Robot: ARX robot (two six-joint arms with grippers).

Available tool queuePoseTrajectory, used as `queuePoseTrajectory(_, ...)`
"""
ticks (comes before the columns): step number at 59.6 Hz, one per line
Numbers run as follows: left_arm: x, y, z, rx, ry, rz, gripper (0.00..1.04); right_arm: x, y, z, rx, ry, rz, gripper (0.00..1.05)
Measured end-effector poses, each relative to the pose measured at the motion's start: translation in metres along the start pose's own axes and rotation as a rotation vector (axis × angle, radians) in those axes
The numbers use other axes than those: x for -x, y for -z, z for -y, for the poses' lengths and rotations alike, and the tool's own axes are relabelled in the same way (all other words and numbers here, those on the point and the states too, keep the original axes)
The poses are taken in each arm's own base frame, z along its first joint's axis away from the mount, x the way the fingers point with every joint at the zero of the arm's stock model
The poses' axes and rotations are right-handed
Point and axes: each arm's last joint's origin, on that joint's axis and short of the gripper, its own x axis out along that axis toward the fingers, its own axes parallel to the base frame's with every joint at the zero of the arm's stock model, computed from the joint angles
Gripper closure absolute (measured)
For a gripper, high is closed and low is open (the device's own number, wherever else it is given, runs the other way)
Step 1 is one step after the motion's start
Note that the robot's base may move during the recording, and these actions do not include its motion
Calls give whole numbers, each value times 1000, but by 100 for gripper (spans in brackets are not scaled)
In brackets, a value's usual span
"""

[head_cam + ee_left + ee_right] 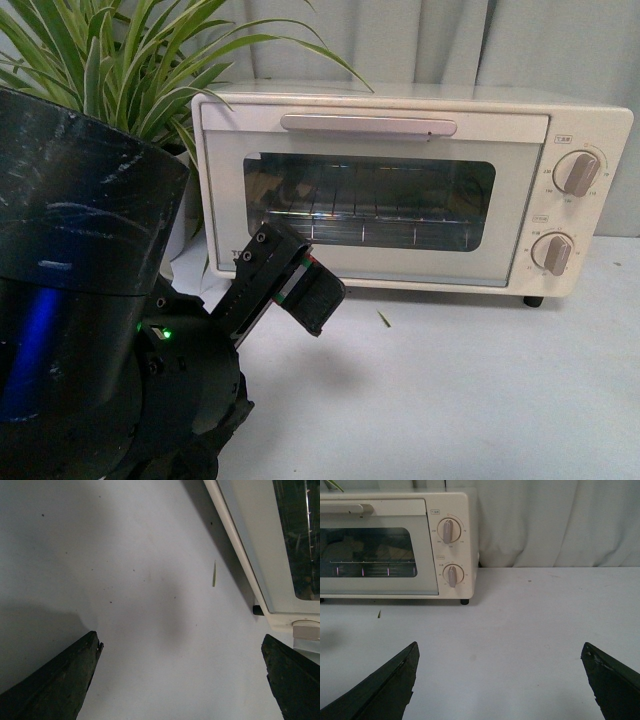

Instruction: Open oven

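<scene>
The cream-white oven (400,190) stands at the back of the table with its glass door shut, the long pale bar handle (368,125) across the top of the door and two round knobs (578,172) on its right. My left gripper (318,295) hangs open and empty just in front of the door's lower left, not touching it. In the left wrist view my left gripper (182,680) is over bare table, with the oven door (255,545) beside it. My right gripper (500,680) is open and empty over the table, well in front of the oven (395,550).
A green spider plant (120,60) stands left of the oven. A grey curtain (545,520) hangs behind. A small leaf scrap (384,319) lies on the white table (480,400) before the oven. My left arm's dark body (80,300) fills the lower left.
</scene>
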Motion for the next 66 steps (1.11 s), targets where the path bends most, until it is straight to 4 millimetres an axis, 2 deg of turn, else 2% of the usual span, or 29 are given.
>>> queuePoseTrajectory(16, -4, -1, -5, 55, -7, 5, 6, 0, 0, 0, 0, 0, 0, 9)
queuePoseTrajectory(37, -13, 0, -3, 75, 3, 3, 7, 0, 0, 0, 0, 0, 0, 9)
queuePoseTrajectory(45, -13, 0, -3, 74, 0, 7, 7, -6, -3, 0, -70, -241, -80, 9)
queuePoseTrajectory(50, -13, 0, -3, 74, -3, 6, 7, -15, -15, -3, -82, -299, -95, 9)
queuePoseTrajectory(54, -14, -2, -3, 76, -5, 5, 7, -28, -32, -8, -77, -301, -78, 9)
queuePoseTrajectory(57, -14, -3, -3, 77, -9, 8, 7, -46, -53, -16, -69, -303, -58, 9)
queuePoseTrajectory(62, -14, -4, -4, 80, -12, 9, 7, -68, -72, -28, -66, -312, -72, 9)
queuePoseTrajectory(66, -14, -4, -4, 80, -13, 9, 7, -100, -88, -45, -69, -318, -139, 9)
